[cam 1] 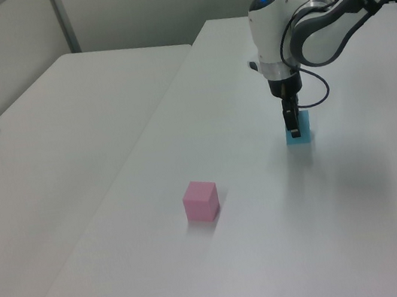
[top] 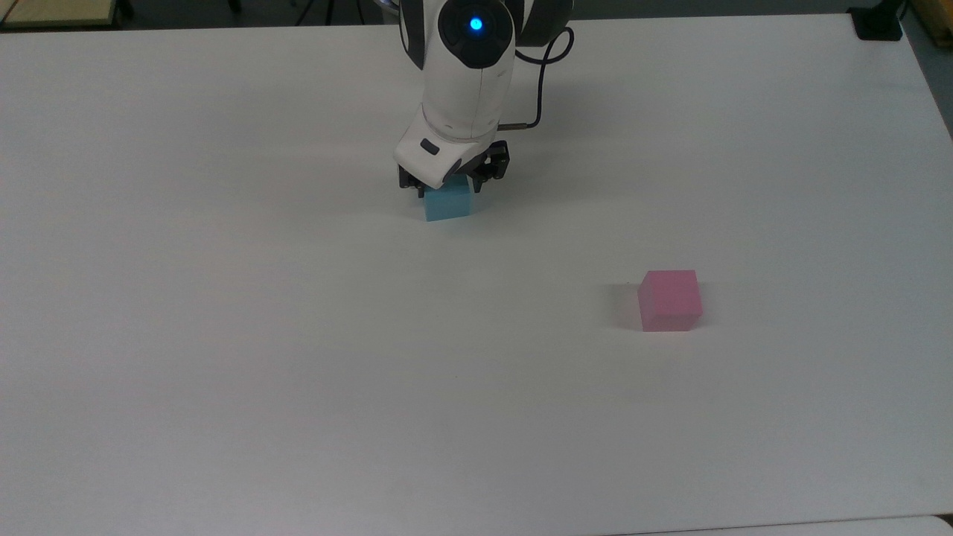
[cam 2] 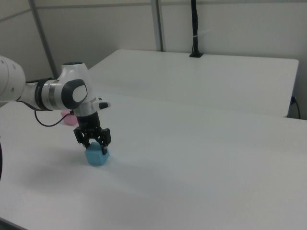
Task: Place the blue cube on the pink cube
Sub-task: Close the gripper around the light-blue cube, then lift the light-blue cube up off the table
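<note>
Two cubes: lying well apart on the white worktop (top: 223, 335).
Blue cube (top: 447, 202): sitting on the worktop directly beneath the pincer (top: 450, 182), at top centre of the top view.
Pincer state: spread, straddling the blue cube's upper part, fingers flanking two opposite sides, apparently not yet pinching.
Pink cube (top: 670, 299): resting toward the top view's lower right of the pincer.
Left view: putting the pink cube (cam 1: 201, 200) lower left of the pincer (cam 1: 294, 126).
Right view: showing finger spread around the blue cube (cam 2: 97, 154); pink cube (cam 2: 70, 117) peeking from behind the arm.
</note>
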Motion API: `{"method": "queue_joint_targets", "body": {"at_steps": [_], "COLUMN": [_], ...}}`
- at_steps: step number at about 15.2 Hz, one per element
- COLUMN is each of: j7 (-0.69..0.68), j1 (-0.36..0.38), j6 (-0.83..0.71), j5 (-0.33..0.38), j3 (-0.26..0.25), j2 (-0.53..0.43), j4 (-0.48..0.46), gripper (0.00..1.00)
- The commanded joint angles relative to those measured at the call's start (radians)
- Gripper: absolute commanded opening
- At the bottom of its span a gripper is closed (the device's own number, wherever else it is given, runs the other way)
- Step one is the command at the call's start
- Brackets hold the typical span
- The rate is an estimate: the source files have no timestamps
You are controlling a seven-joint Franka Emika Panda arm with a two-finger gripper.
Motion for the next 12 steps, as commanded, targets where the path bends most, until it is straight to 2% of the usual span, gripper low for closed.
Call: {"method": "queue_joint_targets", "body": {"at_steps": [1,3,8,11,12], "j7": [-0.015,-0.015,-0.014,-0.009,-0.001], "j1": [0.007,0.007,0.013,0.024,0.033], "j6": [0.02,0.02,-0.059,-0.236,-0.321], "j5": [-0.017,-0.017,-0.014,-0.003,0.0], "j3": [-0.005,-0.007,-0.007,-0.007,-0.007], "j2": [-0.014,-0.016,-0.081,-0.132,-0.134], "j4": [-0.025,-0.025,0.013,0.137,0.213], "gripper": [0.37,0.2,0.19,0.19,0.2]}}
